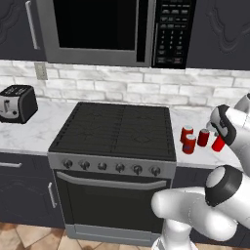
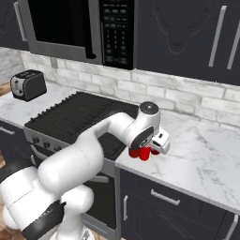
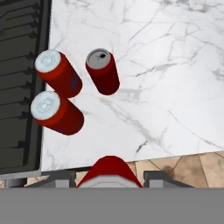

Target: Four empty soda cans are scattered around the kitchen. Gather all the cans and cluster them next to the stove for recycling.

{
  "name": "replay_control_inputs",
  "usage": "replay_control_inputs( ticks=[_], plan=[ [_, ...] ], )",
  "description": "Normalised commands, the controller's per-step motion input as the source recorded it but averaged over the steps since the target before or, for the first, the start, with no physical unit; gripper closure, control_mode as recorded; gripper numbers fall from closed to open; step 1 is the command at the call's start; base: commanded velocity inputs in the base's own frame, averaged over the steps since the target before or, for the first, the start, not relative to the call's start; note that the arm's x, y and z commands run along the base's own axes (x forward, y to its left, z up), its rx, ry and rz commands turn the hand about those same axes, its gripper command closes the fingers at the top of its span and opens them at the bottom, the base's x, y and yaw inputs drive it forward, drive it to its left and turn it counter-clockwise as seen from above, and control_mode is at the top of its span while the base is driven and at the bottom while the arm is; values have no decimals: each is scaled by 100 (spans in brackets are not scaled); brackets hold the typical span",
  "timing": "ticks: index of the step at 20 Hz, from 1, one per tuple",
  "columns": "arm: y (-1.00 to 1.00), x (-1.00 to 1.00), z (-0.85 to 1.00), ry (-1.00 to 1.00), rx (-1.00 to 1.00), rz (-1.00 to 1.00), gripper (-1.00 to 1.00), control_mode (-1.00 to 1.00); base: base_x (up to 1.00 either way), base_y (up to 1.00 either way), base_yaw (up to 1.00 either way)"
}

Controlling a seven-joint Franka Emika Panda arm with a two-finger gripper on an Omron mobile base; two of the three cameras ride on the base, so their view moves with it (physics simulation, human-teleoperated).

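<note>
Cans: three stand upright on the marble table (image 1: 195, 163) just right of the stove (image 1: 114, 129), clustered close — one (image 3: 59, 73) at 10 o'clock in the hand view, one (image 3: 56, 112) at 9, one (image 3: 103, 71) at 12. A fourth can (image 3: 109, 171) sits at 6 o'clock, pinched between the fingers (image 3: 109, 177), red body visible in the left base view at 3 o'clock. Toaster (image 1: 17, 103) sits far left, microwave (image 1: 97, 29) above the stove.

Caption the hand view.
Hand holding a fourth soda can above three cans beside the stove.
</note>
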Motion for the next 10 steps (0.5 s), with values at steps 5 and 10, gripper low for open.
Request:
replay_control_inputs(
  ticks=[5, 10],
  plan=[
    [-3, 1, -10, 1, 0, 0, 100, -100, 0, 0, 0],
    [0, 0, -19, 0, 0, 0, 100, -100, 0, 0, 0]
  ],
)
